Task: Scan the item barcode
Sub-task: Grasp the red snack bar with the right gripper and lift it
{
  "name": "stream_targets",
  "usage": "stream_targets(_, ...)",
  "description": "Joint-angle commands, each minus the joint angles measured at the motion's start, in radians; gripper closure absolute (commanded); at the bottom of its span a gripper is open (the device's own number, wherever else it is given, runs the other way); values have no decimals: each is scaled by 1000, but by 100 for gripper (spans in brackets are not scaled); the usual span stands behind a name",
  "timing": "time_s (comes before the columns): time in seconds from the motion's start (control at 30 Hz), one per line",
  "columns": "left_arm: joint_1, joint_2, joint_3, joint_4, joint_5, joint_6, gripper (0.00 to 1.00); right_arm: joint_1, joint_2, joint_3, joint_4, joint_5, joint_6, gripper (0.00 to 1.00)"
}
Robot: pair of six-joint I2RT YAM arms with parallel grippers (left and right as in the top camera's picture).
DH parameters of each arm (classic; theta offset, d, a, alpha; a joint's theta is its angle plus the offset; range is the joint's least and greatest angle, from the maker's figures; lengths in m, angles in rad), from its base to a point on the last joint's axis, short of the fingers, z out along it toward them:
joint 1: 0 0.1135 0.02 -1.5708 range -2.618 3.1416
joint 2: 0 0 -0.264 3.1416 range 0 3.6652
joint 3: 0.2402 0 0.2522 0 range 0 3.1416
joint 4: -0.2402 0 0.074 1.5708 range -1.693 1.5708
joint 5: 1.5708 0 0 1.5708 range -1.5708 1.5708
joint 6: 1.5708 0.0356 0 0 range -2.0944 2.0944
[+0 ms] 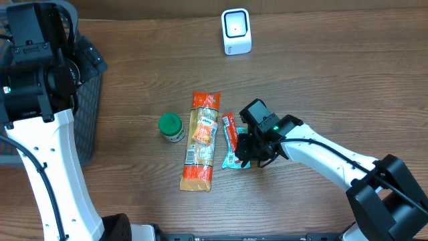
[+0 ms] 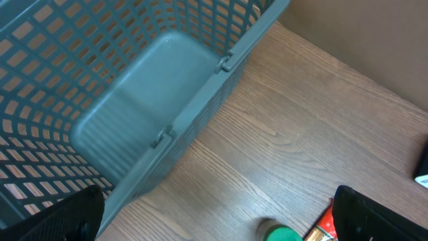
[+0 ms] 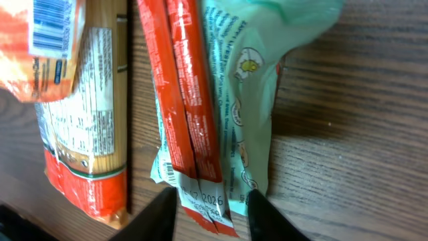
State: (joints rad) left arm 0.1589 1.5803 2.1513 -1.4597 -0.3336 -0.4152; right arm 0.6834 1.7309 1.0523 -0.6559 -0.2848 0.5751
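One red stick packet lies on a mint-green snack packet (image 3: 251, 87) on the wooden table, just right of a long pasta packet (image 1: 200, 140). My right gripper (image 3: 212, 204) is low over the near end of the stick packet. Its jaws are open, and its two dark fingers sit close against either side of that end. In the overhead view the right gripper (image 1: 249, 154) covers the packet's lower end (image 1: 231, 137). The white scanner (image 1: 236, 31) stands at the table's far edge. My left gripper (image 2: 217, 224) hangs wide open and empty beside the basket (image 2: 134, 114).
A small jar with a green lid (image 1: 171, 126) stands left of the pasta packet. The grey-blue mesh basket (image 1: 87, 127) sits at the table's left edge under the left arm. A blue barcode label (image 3: 53, 27) shows on the small orange packet on the pasta packet.
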Motion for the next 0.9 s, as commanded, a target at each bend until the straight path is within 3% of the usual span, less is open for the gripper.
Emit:
stream_targets(0.0,5,8,11,-2,-13,9,0,4,0,-7,4,-8,6,71)
stream_targets(0.43,5,8,11,-2,-13,9,0,5,58,-14,24,-22,28,72)
stream_targets(0.53,5,8,11,-2,-13,9,0,5,59,-14,39,-32,28,83)
stream_targets(0.6,5,8,11,-2,-13,9,1,5,59,-11,39,-38,28,96)
stream_targets(0.73,5,8,11,-2,-13,9,0,-8,40,-9,27,-66,17,96)
stream_targets(0.87,4,8,11,-2,-13,9,0,-33,-29,-3,12,-135,-125,96)
